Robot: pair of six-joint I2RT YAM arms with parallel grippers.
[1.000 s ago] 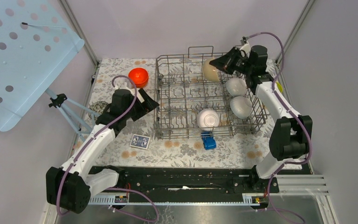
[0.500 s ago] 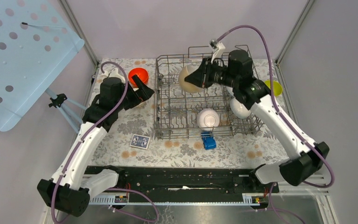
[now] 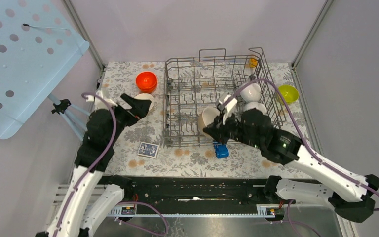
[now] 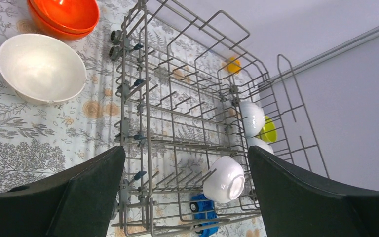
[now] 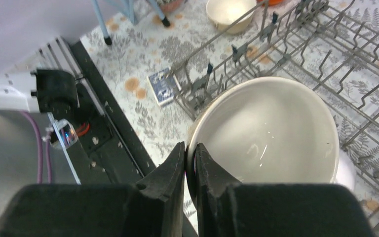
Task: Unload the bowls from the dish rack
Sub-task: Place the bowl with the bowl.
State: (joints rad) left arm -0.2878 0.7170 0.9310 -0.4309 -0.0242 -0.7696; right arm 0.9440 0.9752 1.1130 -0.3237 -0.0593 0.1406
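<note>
Right gripper (image 5: pixel 190 148): jaws narrow, pinching rim of beige bowl (image 5: pixel 271 133), bowl hanging tilted over front rows of dish rack (image 3: pixel 167 98). I'm planning on lifting well clear before swinging out; thin rim grip risking slip. Left gripper (image 3: pixel 135 104) gaping wide, holding nothing, hovering above cream bowl (image 4: pixel 42 66) beside orange-red bowls (image 4: pixel 64 15). White bowls (image 4: pixel 224 178) sitting in rack.

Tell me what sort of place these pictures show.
Probably a robotics lab test cell staged as a kitchen counter: plain walls framed by aluminium posts, a black mounting rail along the near edge, and a grey wire dish rack on a floral-patterned tablecloth.
</note>
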